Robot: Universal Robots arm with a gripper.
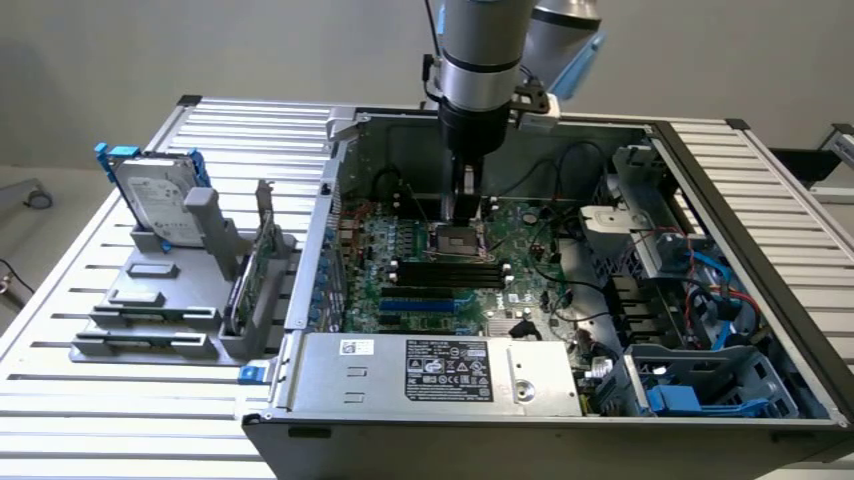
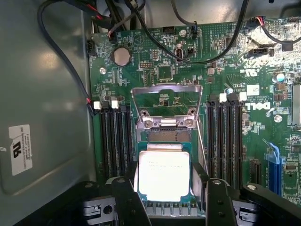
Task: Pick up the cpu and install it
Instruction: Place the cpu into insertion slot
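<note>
Tooling: gripper (image 1: 462,220) on a grey Universal Robots arm (image 1: 478,60), pointed straight down inside the open computer case (image 1: 534,450), grasping the cpu (image 2: 163,175); two black fingers (image 2: 128,202) bracket opposite edges of the chip. Held item: cpu, flat square, shiny silver top with faint print, level, poised just over the socket (image 2: 168,136) on the green motherboard (image 2: 155,52). Socket: dark square, metal-rimmed, its load plate (image 2: 167,96) swung up and open, contact field partly visible beyond the chip. Adjoining: black memory slots (image 2: 115,141) in banks on two opposite sides of the socket; a round coin battery (image 2: 122,56) farther out on the board; black cables (image 2: 56,52) looping over the board's edge and the grey case wall. Bearings below are clock positions on the exterior view, centred on the gripper. Six o'clock: grey power supply (image 1: 360,385) with a black label, at the case's near edge. Between four and five o'clock: blue plastic drive bay (image 1: 694,400) in the case corner. Nine o'clock, outside the case: silver hard drive (image 1: 150,195) with blue brackets, standing on edge in a grey rack (image 1: 147,325) that extends toward eight o'clock. Support: slatted aluminium table (image 1: 80,420), carrying case and rack.
</note>
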